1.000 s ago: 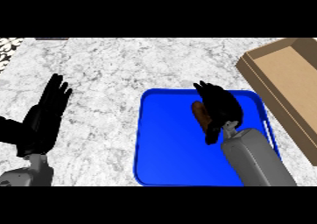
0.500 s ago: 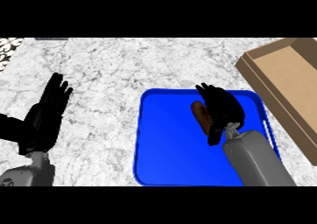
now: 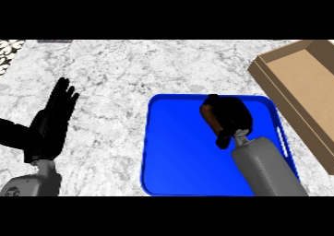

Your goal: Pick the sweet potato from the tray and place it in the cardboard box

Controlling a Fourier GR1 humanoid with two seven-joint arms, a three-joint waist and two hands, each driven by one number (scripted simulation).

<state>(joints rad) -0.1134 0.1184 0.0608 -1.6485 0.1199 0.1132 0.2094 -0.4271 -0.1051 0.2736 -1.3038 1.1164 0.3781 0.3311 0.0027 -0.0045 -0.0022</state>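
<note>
1. Head view: right hand (image 3: 231, 119) now curled round sweet potato (image 3: 209, 114), closer over it than 1 s ago; only orange-brown left edge shows.
2. Potato on blue tray (image 3: 176, 152), far-middle part, not visibly lifted.
3. Means grasp prob. done; lift next, then carry right/far to cardboard box (image 3: 299, 87).
4. Right forearm in from near edge, angled far-left over tray.
5. Left hand (image 3: 47, 124) resting at left over tabletop (image 3: 129, 69), fingers straight, apart.

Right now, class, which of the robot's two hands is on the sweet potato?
The right hand, over the blue tray, curls round the sweet potato. The left hand rests open above the counter, fingers straight, holding nothing.
</note>
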